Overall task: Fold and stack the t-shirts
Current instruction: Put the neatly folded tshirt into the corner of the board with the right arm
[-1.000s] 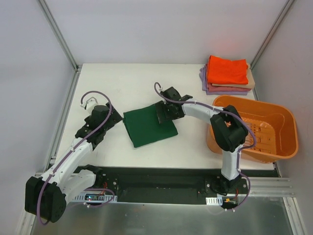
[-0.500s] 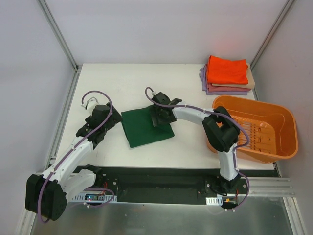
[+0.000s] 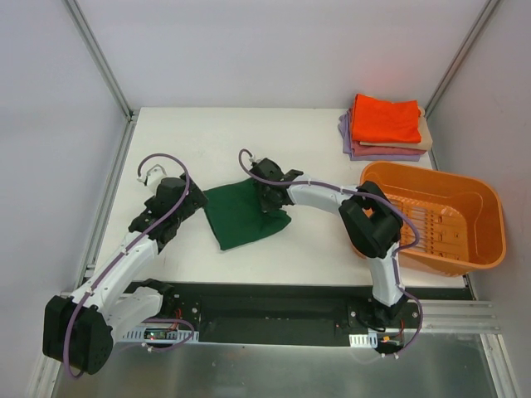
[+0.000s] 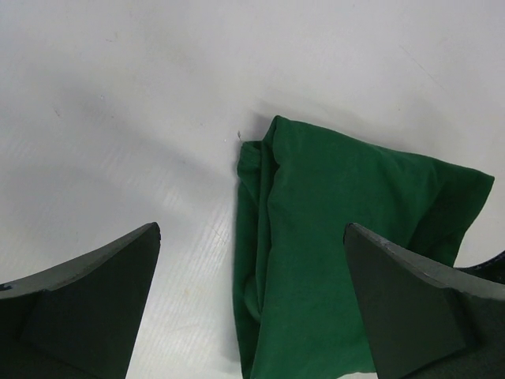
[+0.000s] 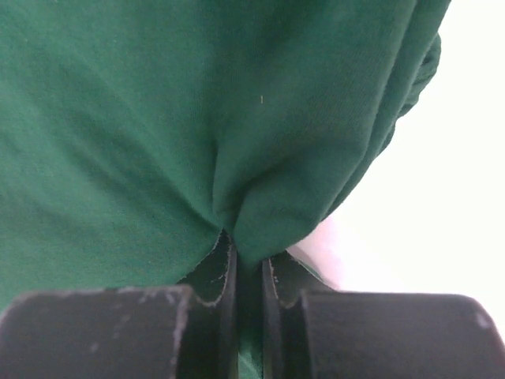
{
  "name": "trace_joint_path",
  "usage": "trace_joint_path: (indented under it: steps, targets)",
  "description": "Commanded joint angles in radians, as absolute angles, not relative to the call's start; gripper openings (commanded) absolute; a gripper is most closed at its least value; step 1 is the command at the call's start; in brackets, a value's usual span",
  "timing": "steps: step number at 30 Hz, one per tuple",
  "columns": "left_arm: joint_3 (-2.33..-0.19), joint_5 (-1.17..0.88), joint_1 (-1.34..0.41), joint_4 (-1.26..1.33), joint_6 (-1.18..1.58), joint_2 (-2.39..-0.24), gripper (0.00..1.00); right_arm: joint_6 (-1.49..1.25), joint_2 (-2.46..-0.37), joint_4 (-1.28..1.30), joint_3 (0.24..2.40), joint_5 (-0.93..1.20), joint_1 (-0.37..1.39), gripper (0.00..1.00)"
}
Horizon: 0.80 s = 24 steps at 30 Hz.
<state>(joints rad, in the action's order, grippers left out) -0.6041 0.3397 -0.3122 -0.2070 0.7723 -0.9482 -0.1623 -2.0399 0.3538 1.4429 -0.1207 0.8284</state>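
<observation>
- Our right gripper (image 5: pixel 248 264) has its jaws nearly closed, with only a thin gap, and a tuck of the dark green shirt (image 3: pixel 241 217) is pinched between them.
- Our left gripper (image 4: pixel 252 229) has its jaws spread wide and holds nothing. It hangs just beside the shirt's left edge.
- Over the last second the right gripper has moved left across the table (image 3: pixel 216 141), drawing the shirt's right side with it. The cloth lay as a flat square and now sits bunched and narrower at mid-table.
- We judge that a fold of the green shirt is under way, though it looks rumpled and may need smoothing before stacking.
- We count five shirts: the green one here, and a stack of four at the far right corner, namely the orange shirt (image 3: pixel 384 118) on top, the tan shirt (image 3: pixel 426 137), the dusty pink shirt and the lavender shirt (image 3: pixel 373 153).
- There is one orange basket (image 3: pixel 481 240), near the right arm.
</observation>
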Motion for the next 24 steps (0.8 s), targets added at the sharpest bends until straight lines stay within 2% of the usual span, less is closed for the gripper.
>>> trace_joint_path:
  steps: [1,12,24]
  targets:
    - [-0.627,0.334,-0.302,-0.195,0.787,-0.925,0.99,0.039,-2.080,0.413,1.502,-0.271,0.839,0.00]
    - [-0.620,0.360,-0.301,-0.195,0.778,-0.911,0.99,0.530,-2.118,0.384,1.735,-0.705,0.787,0.00]
    - [-0.627,0.385,-0.296,-0.195,0.770,-0.936,0.99,0.784,-2.215,0.140,1.925,-0.905,0.612,0.00]
